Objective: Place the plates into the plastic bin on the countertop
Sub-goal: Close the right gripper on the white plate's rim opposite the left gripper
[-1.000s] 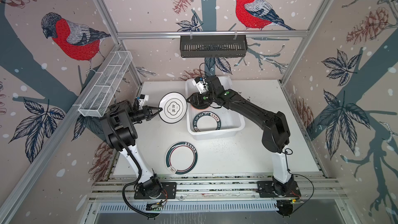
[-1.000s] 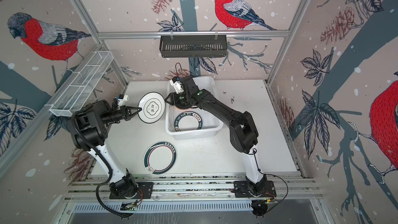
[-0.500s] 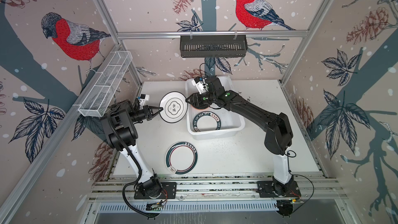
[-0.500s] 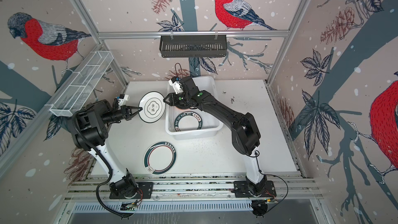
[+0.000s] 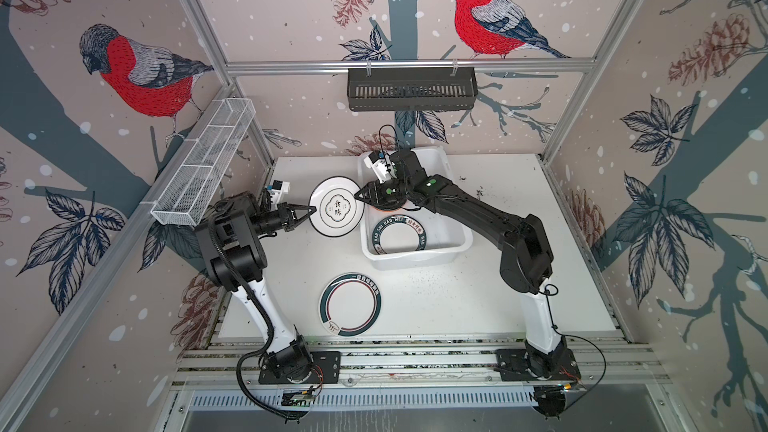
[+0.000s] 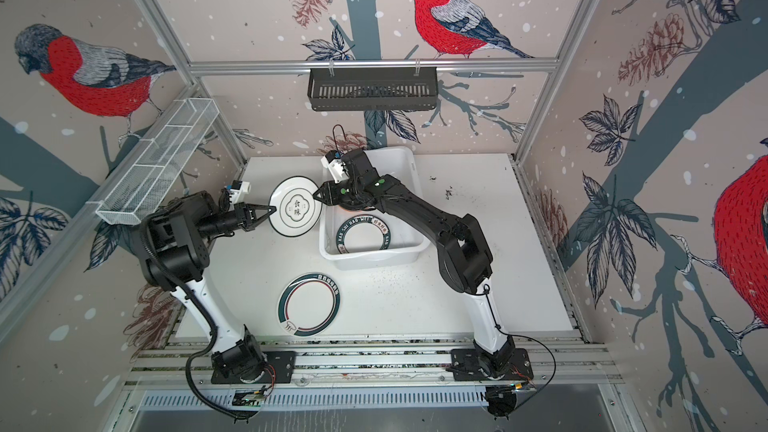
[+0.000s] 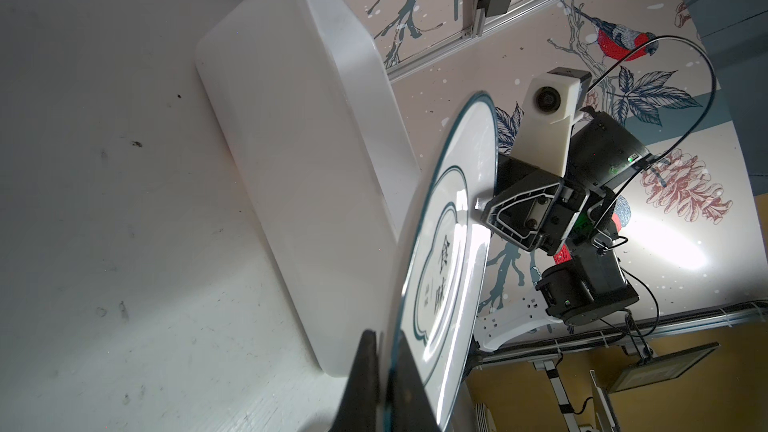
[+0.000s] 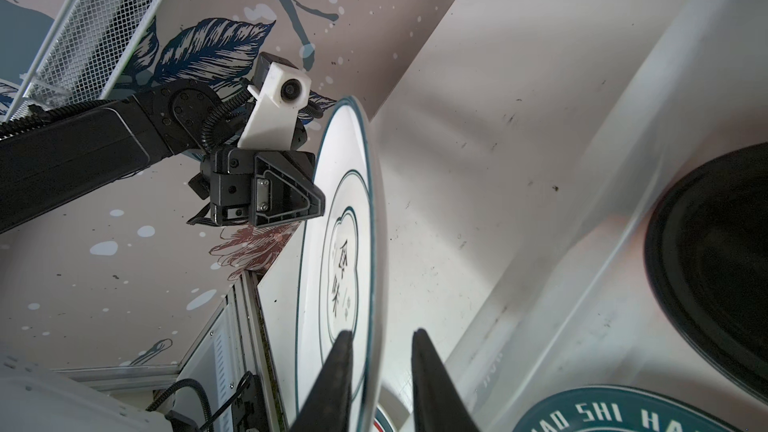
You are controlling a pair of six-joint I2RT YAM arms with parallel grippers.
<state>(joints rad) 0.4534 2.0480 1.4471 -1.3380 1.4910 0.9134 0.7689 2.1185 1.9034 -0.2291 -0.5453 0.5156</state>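
**A:** White plate [image 5: 336, 211], green-rimmed, is up off the countertop [image 5: 436, 305], face up, just beside the plastic bin [image 5: 415, 258] on the left arm's side. Left gripper [image 5: 309, 210] is clamped on its outer edge.

**B:** And the right gripper [image 5: 360, 195]?

**A:** Straddling the opposite edge, bin side, jaws apart. I can see a gap by one finger. No grip yet, I'd say.

**B:** Who takes it in?

**A:** Right arm, probably. The bin lies right under its forearm.

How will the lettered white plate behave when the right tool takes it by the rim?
Likely stiff: the white plate shows no sag pinched at one edge by the left tool. Its glaze shines, so it may slip. Gripped at the rim alone, it could pivot downward.
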